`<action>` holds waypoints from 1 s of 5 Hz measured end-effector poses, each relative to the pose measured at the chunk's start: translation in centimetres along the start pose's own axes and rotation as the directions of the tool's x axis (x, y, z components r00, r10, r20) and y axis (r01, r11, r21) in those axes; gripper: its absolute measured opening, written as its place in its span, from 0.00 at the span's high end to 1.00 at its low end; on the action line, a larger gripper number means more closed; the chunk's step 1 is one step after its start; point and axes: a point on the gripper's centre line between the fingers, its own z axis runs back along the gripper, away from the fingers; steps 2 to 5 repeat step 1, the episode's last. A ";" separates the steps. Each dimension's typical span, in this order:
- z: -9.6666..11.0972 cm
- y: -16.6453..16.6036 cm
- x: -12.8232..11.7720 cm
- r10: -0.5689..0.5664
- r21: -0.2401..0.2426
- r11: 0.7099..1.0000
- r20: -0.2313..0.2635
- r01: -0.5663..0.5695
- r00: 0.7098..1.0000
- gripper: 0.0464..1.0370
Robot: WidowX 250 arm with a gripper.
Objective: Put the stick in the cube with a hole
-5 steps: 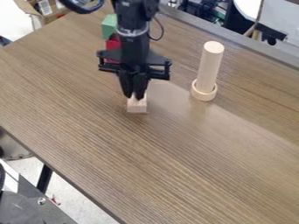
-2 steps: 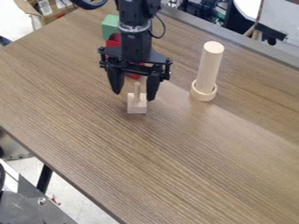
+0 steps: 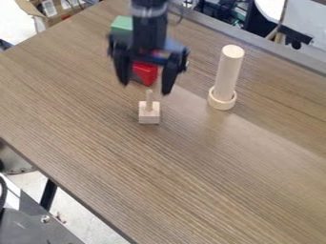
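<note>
Contact is the main risk we see from here: the slim stick (image 3: 149, 98) stands upright in the small pale cube (image 3: 149, 116), and a sideways sweep by the black tool (image 3: 145, 89) at too low a height could catch its top. We would expect such a brush to tip the pair over or draw the stick out, since the cube looks small and light and sits loose on the bench (image 3: 223, 186). We cannot tell how deep the stick goes into the hole, so a shallow seat could let it lean if the bench were jolted. By our judgement the insertion is done, and the next move asks only for a clean lift away. Closing the tool too soon, or swinging back, might also knock the red block (image 3: 146, 72) that lies behind it, or, with a wide swing, the tall wooden cylinder (image 3: 229, 71) standing in its ring (image 3: 222, 100).

As for pose, the arm (image 3: 150, 24) comes in from the top edge and hangs nearly straight down, its tool pointing at the bench just behind and above the stick. Its two fingers (image 3: 169, 78) are spread wide with nothing between them, touching neither stick nor cube.
</note>
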 end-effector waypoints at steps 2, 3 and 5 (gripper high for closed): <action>2.8 -2.6 -0.6 -0.095 0.005 0.995 0.022 0.095 0.995 0.04; 2.8 -2.6 -0.6 -0.095 0.005 0.995 0.022 0.095 0.995 0.04; 2.8 -2.6 -0.6 -0.095 0.005 0.995 0.022 0.095 0.995 0.04</action>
